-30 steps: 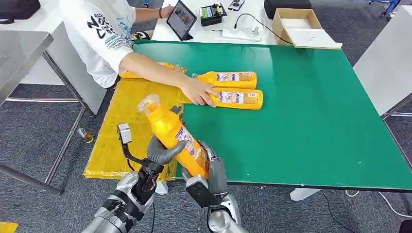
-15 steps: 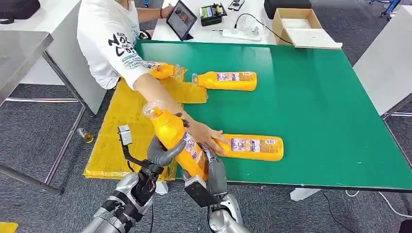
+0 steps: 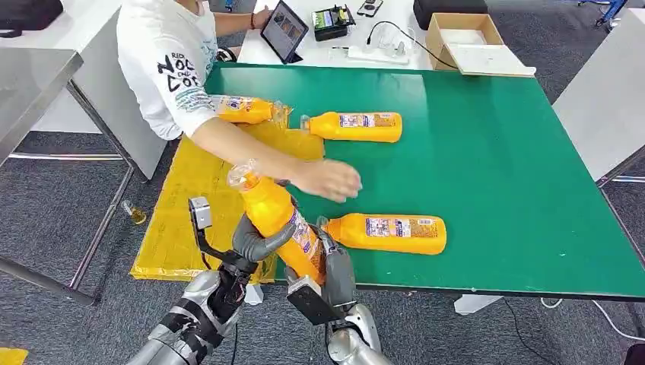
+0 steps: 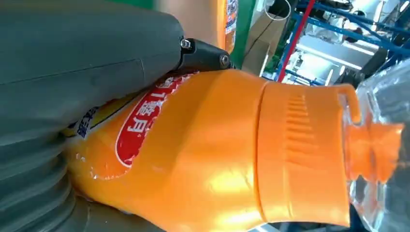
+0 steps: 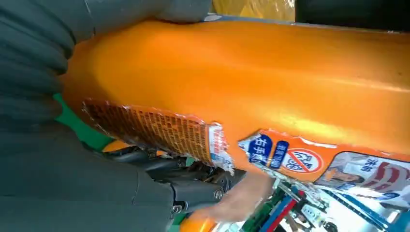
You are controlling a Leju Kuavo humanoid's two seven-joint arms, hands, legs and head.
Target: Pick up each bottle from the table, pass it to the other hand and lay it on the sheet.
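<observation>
A bottle (image 3: 278, 224) is held off the near edge of the table (image 3: 494, 190), tilted, with its clear cap up and away toward the sheet (image 3: 190, 198) and its base down toward the robot. Both hands are on it. The left hand (image 3: 255, 239) is wrapped round the body just under the shoulder, its thumb (image 4: 82, 53) pressed to the label. The right hand (image 3: 331, 266) is closed on the lower body and base, its fingers (image 5: 183, 186) curled underneath.

The handover is judged to be in mid-course: which hand is giving cannot be told. The sheet lies to the left, on the table's left end, so the left hand is the nearer one for laying the bottle down, with the long axis to be brought flat.

A second bottle (image 3: 392, 233) lies near the table's near edge, a third (image 3: 357, 126) further back, a fourth (image 3: 243, 109) on the sheet. A person's hand (image 3: 331, 180) is stretched over the table.
</observation>
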